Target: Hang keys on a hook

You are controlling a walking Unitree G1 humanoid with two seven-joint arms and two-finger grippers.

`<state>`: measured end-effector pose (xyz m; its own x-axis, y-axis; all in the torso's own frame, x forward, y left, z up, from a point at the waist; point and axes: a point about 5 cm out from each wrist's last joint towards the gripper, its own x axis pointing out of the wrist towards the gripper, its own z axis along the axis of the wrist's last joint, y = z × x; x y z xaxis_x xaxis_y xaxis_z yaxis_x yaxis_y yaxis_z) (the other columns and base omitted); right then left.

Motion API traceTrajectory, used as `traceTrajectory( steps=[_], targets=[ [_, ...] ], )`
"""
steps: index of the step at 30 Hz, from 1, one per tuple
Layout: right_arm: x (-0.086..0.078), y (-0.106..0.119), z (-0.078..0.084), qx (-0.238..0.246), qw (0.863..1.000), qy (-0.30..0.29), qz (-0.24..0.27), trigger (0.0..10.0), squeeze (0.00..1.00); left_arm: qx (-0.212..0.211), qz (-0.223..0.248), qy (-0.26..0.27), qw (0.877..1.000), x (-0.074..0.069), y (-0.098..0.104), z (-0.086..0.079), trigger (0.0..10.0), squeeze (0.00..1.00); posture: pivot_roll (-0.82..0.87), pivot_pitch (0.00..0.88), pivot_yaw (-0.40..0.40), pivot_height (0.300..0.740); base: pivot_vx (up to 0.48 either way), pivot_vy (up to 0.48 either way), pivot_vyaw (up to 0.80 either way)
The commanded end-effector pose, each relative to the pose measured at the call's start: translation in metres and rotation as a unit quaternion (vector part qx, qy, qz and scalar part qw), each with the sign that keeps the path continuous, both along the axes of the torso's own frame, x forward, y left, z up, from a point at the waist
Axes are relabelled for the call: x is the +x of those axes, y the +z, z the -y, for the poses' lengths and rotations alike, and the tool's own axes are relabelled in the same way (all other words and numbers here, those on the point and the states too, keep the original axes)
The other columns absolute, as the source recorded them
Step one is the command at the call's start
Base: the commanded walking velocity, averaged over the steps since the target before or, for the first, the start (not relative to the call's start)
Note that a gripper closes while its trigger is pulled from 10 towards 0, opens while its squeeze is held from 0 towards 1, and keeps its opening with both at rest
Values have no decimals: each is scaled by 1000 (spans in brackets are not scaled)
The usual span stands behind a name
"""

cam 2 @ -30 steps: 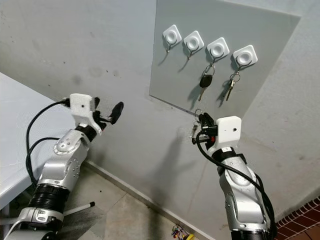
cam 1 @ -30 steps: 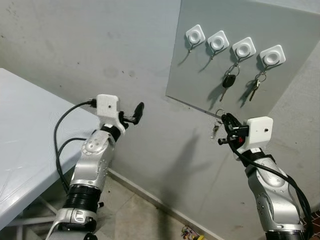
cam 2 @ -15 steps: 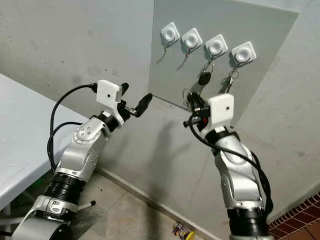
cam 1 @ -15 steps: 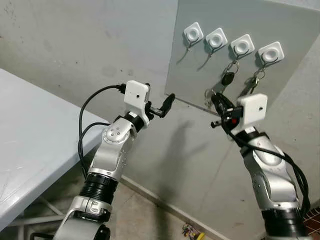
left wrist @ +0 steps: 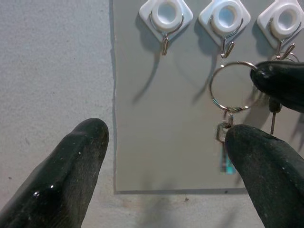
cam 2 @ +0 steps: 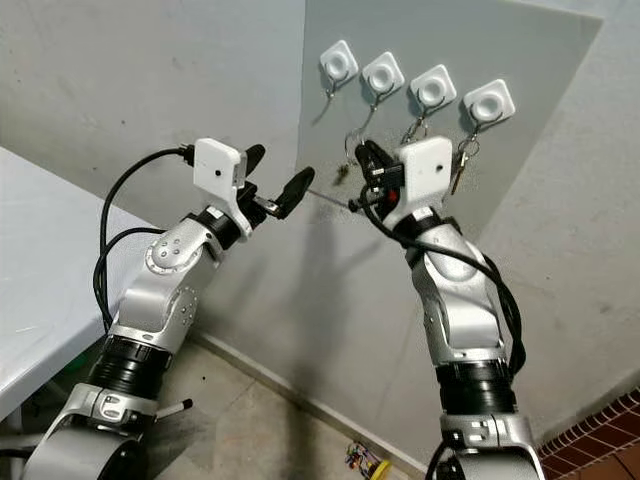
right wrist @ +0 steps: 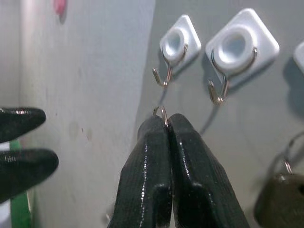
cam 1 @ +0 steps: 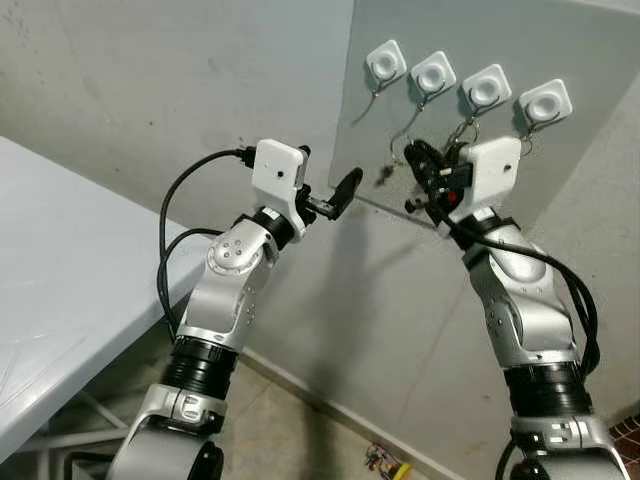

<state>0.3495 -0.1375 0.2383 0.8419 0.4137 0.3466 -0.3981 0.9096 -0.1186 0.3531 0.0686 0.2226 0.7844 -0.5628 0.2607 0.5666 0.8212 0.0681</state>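
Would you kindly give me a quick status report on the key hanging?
Right gripper shut on key ring, just below second hook. Left gripper open, beside the board. First two hooks bare; nothing in the way.

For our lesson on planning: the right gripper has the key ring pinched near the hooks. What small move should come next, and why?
Probably raise the right gripper a little, to carry the key ring over the tip of the second hook. That hook is bare, the ring hangs just below it, and the jaws are shut on the ring.
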Motion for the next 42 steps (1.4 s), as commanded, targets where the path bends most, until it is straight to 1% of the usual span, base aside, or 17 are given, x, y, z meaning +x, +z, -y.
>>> traceTrajectory(
  steps=[1, 3, 16, 21, 22, 23, 24, 27, 29, 34, 42],
  targets=[
    [4, 7, 3, 8, 1000, -3, 10, 10000, 0, 6, 8, -11, 1000, -2, 5, 5, 10000, 0, 23, 0, -41, 740, 0, 0, 0],
    [8, 12, 4, 19, 1000, -7, 15, 10000, 0, 5, 6, -9, 1000, -3, 4, 4, 10000, 0, 27, 0, -43, 740, 0, 0, 0],
    [17, 26, 15, 62, 997, -24, 30, 10000, 0, 4, -2, -1, 1000, -4, 0, 2, 10000, 0, 32, 0, -46, 740, 0, 0, 0],
    [19, 29, 16, 79, 996, -21, 28, 10000, 0, 2, -3, 1, 1000, -4, 0, 2, 10000, 0, 33, 0, -47, 740, 0, 0, 0],
    [21, 30, 16, 90, 995, -22, 24, 10000, 0, 2, -3, 1, 1000, -4, 1, 2, 10000, 0, 34, 0, -47, 740, 0, 0, 0],
    [21, 30, 16, 90, 995, -22, 24, 10000, 0, 2, -3, 1, 1000, -4, 1, 2, 10000, 0, 34, 0, -47, 740, 0, 0, 0],
    [23, 30, 17, 104, 994, -22, 16, 10000, 0, 2, -3, 2, 1000, -4, 1, 1, 10000, 0, 34, 0, -47, 740, 0, 0, 0],
    [24, 29, 17, 112, 994, -20, 10, 10000, 0, 1, -3, 4, 1000, -4, 1, 1, 10000, 0, 36, 0, -48, 740, 0, 0, 0],
    [24, 25, 17, 131, 991, -15, -9, 10000, 0, 1, -4, 6, 1000, -4, 1, 0, 10000, 0, 39, 0, -49, 740, 0, 0, 0],
    [25, 13, 20, 145, 989, -15, -38, 10000, 0, 0, -4, 12, 1000, -3, 2, -3, 10000, 0, 41, 4, -48, 740, 0, 0, 0],
    [22, -4, 21, 142, 988, -17, -62, 10000, 0, -2, -5, 15, 1000, -4, 2, -4, 10000, 0, 41, 7, -46, 740, 0, 0, 0]
  ],
)
